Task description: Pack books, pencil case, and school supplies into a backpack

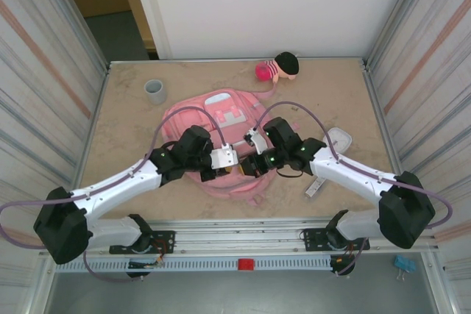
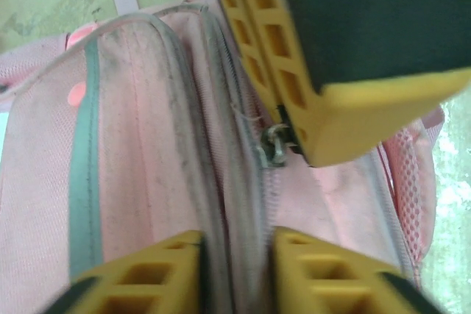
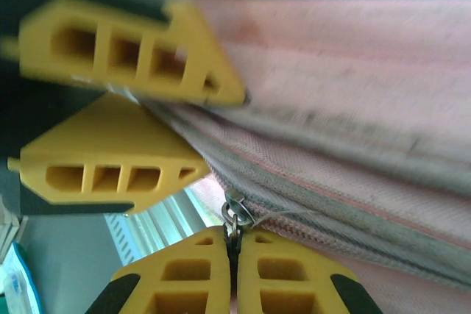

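Two grippers meet at the near edge of the backpack (image 1: 224,112), which lies mid-table. My right gripper (image 3: 234,234) is pinched together on the zip pull (image 3: 234,215). My left gripper (image 2: 235,246) clamps the backpack's seam beside it. I judge I should brace left firmly, then drag the pull straight along the zip, low, without lifting.

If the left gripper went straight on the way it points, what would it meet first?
The backpack: the left gripper's jaws flank its zipper seam, so pink fabric comes first. The right gripper sits right of that line; depth unclear.
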{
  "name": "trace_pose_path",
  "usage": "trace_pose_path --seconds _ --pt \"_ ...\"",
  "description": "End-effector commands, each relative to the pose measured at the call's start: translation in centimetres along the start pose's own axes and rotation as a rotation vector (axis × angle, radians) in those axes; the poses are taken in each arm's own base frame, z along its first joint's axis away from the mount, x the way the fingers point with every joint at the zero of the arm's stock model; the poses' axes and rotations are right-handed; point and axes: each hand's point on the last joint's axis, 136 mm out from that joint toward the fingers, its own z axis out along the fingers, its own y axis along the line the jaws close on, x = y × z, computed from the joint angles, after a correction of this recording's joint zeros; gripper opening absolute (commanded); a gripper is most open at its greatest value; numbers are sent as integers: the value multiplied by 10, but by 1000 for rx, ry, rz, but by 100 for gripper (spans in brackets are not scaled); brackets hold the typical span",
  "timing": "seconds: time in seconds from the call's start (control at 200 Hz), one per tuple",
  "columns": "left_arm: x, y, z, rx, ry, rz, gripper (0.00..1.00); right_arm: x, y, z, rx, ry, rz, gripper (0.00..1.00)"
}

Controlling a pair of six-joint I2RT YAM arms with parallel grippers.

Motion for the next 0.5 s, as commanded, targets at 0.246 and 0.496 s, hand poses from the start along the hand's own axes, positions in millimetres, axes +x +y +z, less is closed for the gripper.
trace_pose_path --seconds 0.246,0.496 --pt "16 2 -38 -57 -7 40 6 -7 -46 -32 10 -42 113 0" --pt "29 9 -58 -112 22 11 28 -15 -15 -27 -72 -23 22 0"
